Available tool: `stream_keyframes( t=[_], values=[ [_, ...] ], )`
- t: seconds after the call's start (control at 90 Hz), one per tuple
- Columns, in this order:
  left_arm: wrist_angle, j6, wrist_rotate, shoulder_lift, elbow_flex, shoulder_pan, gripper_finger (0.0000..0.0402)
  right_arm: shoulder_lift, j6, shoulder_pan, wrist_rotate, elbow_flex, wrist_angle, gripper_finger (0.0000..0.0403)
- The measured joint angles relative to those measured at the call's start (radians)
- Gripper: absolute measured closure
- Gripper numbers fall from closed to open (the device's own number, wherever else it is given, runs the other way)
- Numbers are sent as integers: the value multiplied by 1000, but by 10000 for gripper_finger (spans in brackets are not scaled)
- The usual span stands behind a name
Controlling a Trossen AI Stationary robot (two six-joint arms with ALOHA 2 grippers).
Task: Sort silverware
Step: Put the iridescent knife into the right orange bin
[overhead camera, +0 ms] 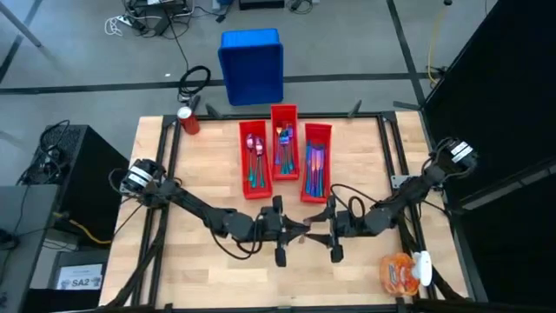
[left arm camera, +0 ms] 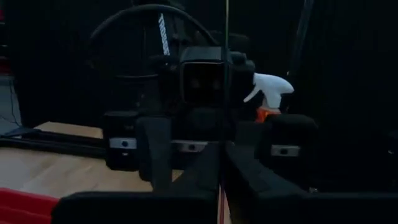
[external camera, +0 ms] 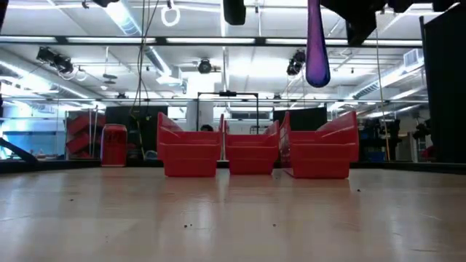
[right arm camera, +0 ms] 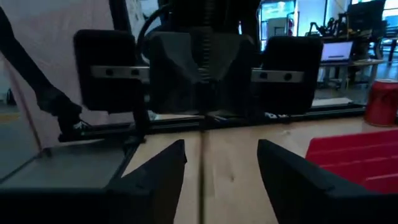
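Left tool (overhead camera: pixel 294 229) is clamping a slim iridescent purple utensil (external camera: pixel 317 45) — fingers (left arm camera: pixel 249 177) pressed together on it, edge-on in the left wrist view. Right tool (overhead camera: pixel 320 228) is facing it nose to nose over the wooden desk (overhead camera: pixel 200 169), fingers (right arm camera: pixel 155 171) spread wide and gripping nothing, the utensil passing between them. Remaining shimmering silverware (overhead camera: pixel 284 148) is lying in three long red plastic bins (overhead camera: pixel 253 188) at the desk's far side, well apart from both tools.
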Motion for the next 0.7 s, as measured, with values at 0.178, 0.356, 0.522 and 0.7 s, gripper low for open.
stream_keyframes(
  t=[0.178, 0.356, 0.522, 0.7],
  values=[
    [-1, 0, 0, 0, 0, 2, 401, 0, 11, -25, -42, 0, 8, 258],
    [-3, -1, 0, 0, 0, 5, 401, 0, 13, -42, -86, 0, 18, 301],
    [-3, -2, -1, 0, 0, 7, 401, 0, 8, -50, -99, 0, 20, 345],
    [-21, -18, -1, 0, 0, 7, 401, 0, -20, -55, -138, 0, 19, 395]
  ],
)
